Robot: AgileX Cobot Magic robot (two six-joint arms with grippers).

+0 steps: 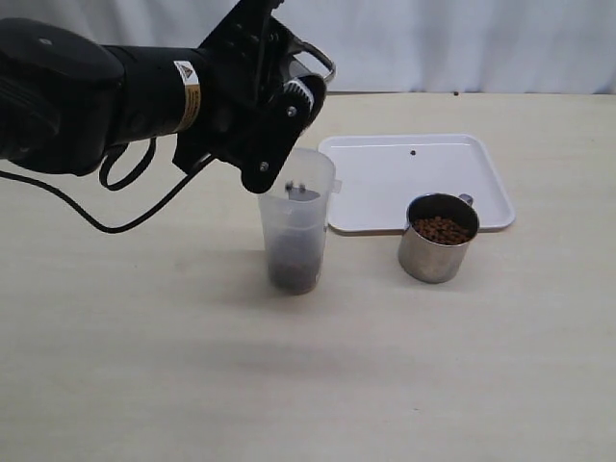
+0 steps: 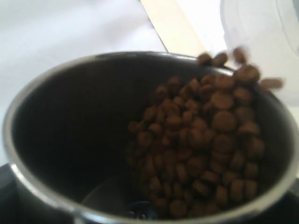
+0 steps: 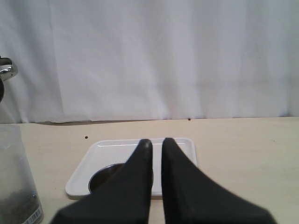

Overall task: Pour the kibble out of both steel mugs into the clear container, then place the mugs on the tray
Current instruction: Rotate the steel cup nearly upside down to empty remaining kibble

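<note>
Steel mug (image 2: pixel 60 140) tipped, gripped by the left claw (image 1: pixel 287 114), kibble (image 2: pixel 201 149) spilling toward the clear cup (image 1: pixel 296 217) (right claw (image 3: pixel 156 145) pinched together, holding nothing).

kibble (image 2: pixel 201 140) dark brown; tilted steel mug (image 2: pixel 60 140) near-black inside, silver rim; standing steel mug (image 1: pixel 433 260) shiny silver; clear container (image 1: pixel 298 207) frosted, see-through; tray (image 1: pixel 385 183) white, one dark speck; counter (image 1: pixel 289 385) pale beige, faint woodgrain; right gripper (image 3: pixel 157 141) black; left arm (image 1: pixel 58 96) black, yellow-white label; curtain (image 3: pixel 149 56) white

Soft, even light, faint shadows on the table (image 1: pixel 144 366); the left wrist view's kibble (image 2: pixel 196 140) is blurred
</note>
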